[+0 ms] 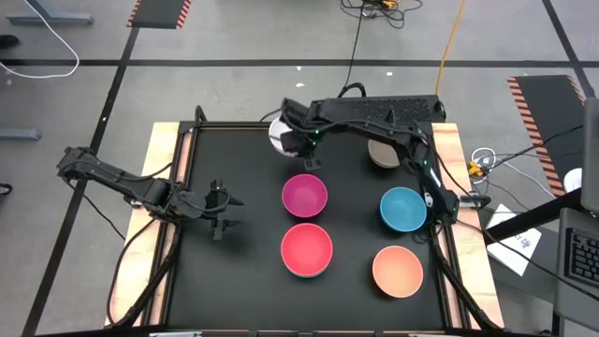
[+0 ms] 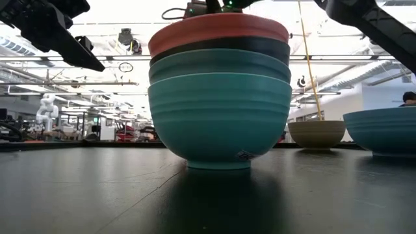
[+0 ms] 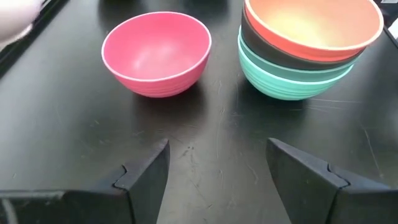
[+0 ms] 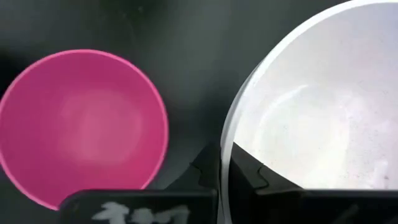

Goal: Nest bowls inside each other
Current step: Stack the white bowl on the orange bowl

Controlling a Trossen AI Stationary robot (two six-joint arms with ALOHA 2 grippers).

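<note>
White bowl at the desk's far edge is pinched by its rim in the right pincer; left pincer is held wide, empty, over the desk's left side. Bowls are judged light, stiff, smooth; the thin rim is best gripped. Magenta bowl and blue bowl are seen empty. A peach-orange bowl is nested atop black and turquoise ones.

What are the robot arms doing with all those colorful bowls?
They're stacking bowls inside each other. The right gripper is pinched shut on the rim of the white bowl at the back of the table, next to the magenta bowl. The left gripper waits open on the left side. A stack with a red bowl on top is already started; the blue, peach and grey-brown bowls sit alone.
</note>
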